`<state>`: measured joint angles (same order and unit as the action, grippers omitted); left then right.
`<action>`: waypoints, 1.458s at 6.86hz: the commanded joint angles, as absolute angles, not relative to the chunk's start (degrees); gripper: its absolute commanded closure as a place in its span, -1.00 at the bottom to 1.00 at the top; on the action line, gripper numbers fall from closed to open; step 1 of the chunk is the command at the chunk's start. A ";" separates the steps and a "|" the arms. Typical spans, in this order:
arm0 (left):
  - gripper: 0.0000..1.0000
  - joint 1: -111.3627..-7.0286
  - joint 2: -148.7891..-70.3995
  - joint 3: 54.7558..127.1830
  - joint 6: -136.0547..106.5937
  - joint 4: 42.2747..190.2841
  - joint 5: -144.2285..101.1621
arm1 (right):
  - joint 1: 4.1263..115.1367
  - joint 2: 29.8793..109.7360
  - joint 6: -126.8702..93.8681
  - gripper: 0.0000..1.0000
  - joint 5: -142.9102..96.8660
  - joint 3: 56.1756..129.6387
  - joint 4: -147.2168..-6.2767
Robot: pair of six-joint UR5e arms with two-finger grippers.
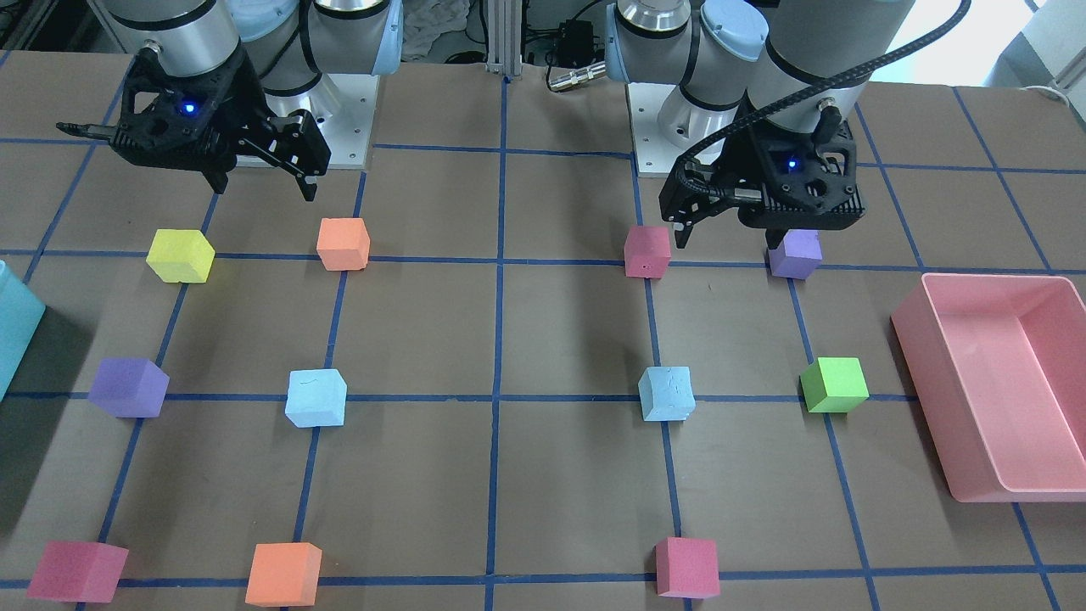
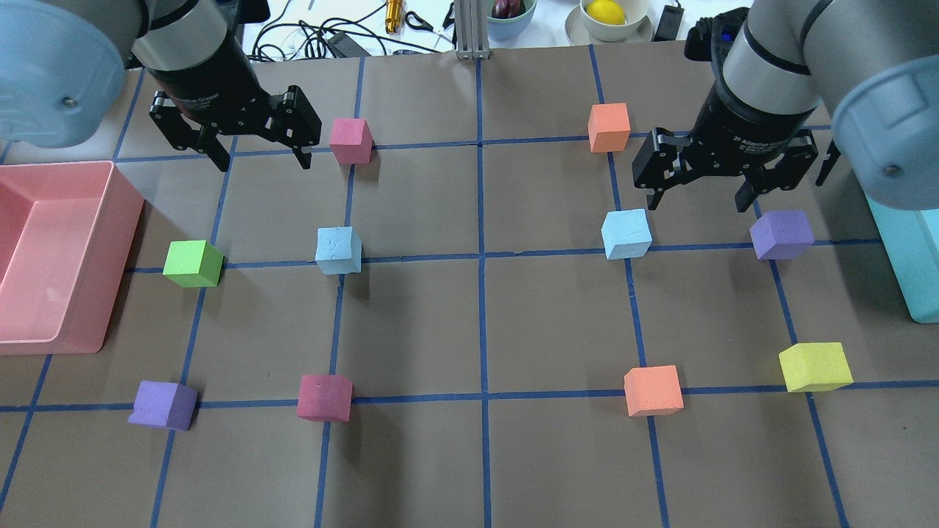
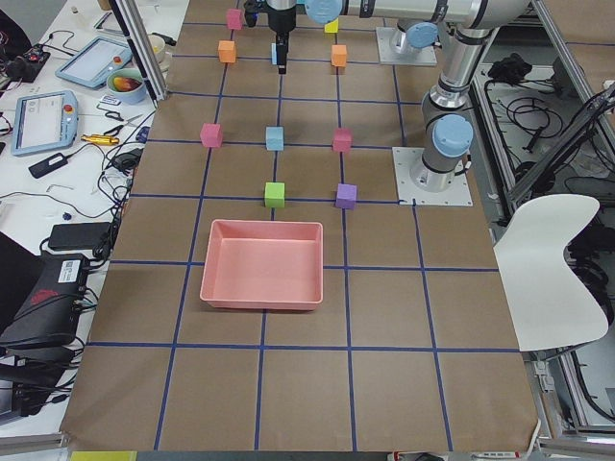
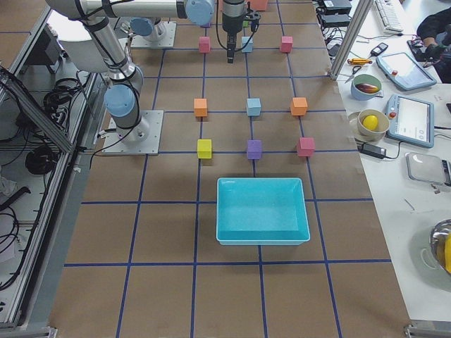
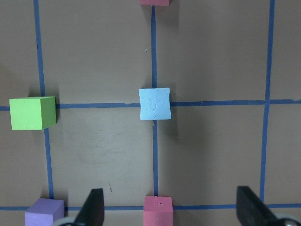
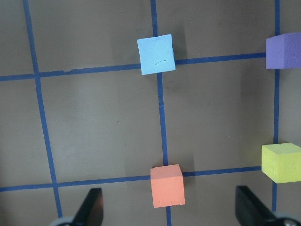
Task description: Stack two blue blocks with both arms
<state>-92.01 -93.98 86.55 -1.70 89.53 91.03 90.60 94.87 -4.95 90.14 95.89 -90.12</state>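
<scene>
Two pale blue blocks rest on the table, apart from each other. One is on my left side and also shows in the front view and the left wrist view. The other is on my right side and also shows in the front view and the right wrist view. My left gripper is open and empty, high over the row nearest my base. My right gripper is open and empty, equally high. Each blue block lies one grid row beyond its gripper.
A pink tray stands at the left edge and a teal container at the right edge. Around the blue blocks stand a green cube, purple cubes, pink cubes, orange cubes and a yellow cube.
</scene>
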 commanded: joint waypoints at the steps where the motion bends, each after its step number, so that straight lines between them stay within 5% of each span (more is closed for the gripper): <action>1: -1.00 -91.84 -97.19 91.11 -1.58 83.99 91.05 | 89.83 92.05 -4.75 -1.00 90.70 96.07 -90.61; 5: -1.00 -91.76 -105.09 109.40 -1.76 55.76 91.40 | 89.73 73.60 -4.39 -1.00 89.91 95.98 -111.14; 10: -1.00 -91.76 -112.05 109.07 -1.32 48.52 91.76 | 90.00 65.76 -0.27 -1.00 89.91 96.15 -113.73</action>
